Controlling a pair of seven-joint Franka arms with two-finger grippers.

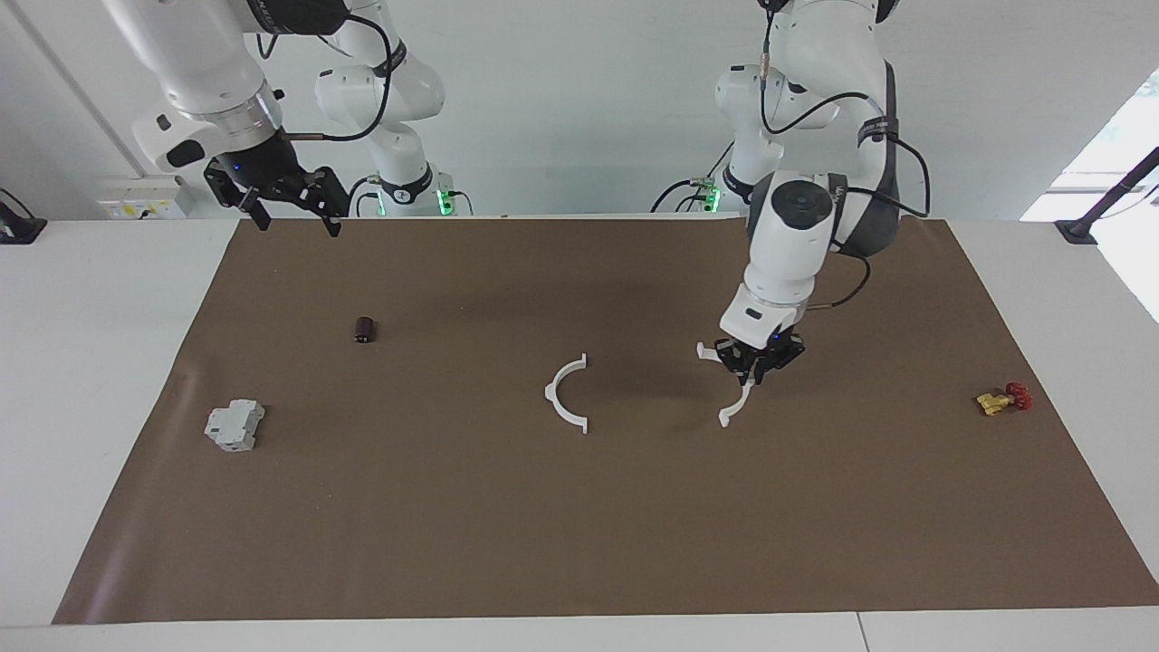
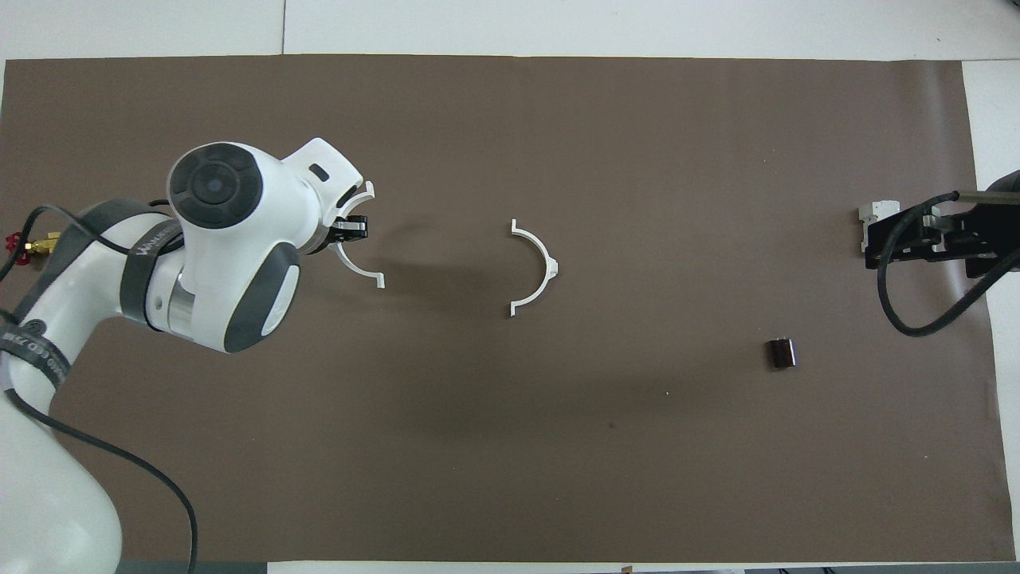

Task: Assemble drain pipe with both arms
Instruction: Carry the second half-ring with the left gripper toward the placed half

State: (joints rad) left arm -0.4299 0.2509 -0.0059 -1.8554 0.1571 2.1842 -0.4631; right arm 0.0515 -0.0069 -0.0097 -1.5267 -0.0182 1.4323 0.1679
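Observation:
The drain pipe lies in two white half-ring arcs. One arc [image 1: 735,407] [image 2: 360,269] is toward the left arm's end of the mat, and my left gripper [image 1: 756,369] [image 2: 351,229] is shut on its middle, held up above the mat, so the arc's two ends stick out past the fingers. The other arc [image 1: 566,396] [image 2: 539,267] lies free near the mat's middle, its open side facing the held arc. My right gripper [image 1: 299,222] [image 2: 876,239] waits open and high over the right arm's end of the table, holding nothing.
A brown mat [image 1: 579,525] covers the table. A grey boxy block [image 1: 235,426] [image 2: 874,214] and a small dark cylinder [image 1: 365,330] [image 2: 782,353] lie toward the right arm's end. A yellow valve with a red knob [image 1: 1003,398] [image 2: 32,245] lies at the left arm's end.

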